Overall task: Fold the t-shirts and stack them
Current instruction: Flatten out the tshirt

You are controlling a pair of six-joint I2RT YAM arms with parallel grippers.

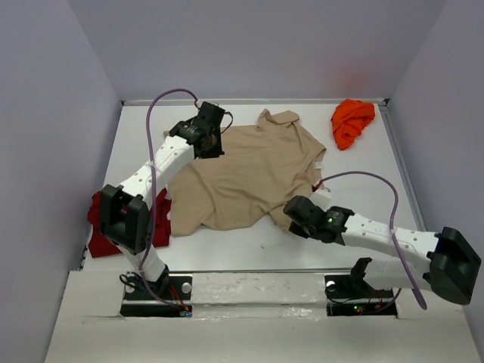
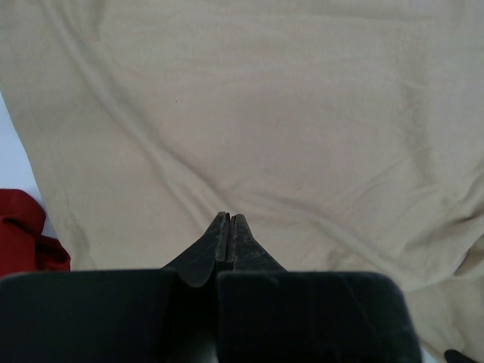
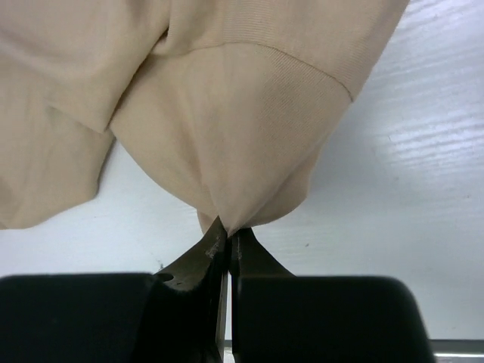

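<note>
The tan t-shirt (image 1: pixel 249 170) lies spread out in the middle of the table, collar toward the right. My right gripper (image 1: pixel 293 213) (image 3: pixel 229 229) is shut on that shirt's near right edge, and the cloth (image 3: pixel 227 128) bunches up into a peak at the fingertips. My left gripper (image 1: pixel 209 138) (image 2: pixel 229 219) is over the shirt's far left part, shut; no cloth shows between its fingers, only tan fabric (image 2: pixel 272 121) below. The dark red t-shirt (image 1: pixel 97 227) (image 2: pixel 23 238) lies crumpled at the left, partly under the left arm. The orange t-shirt (image 1: pixel 352 121) sits bunched at the back right.
Grey walls enclose the white table (image 1: pixel 355 197) on three sides. The left arm (image 1: pixel 151 178) reaches diagonally over the red shirt. The right arm (image 1: pixel 378 236) lies along the near right. A metal rail (image 1: pixel 257 272) borders the near edge.
</note>
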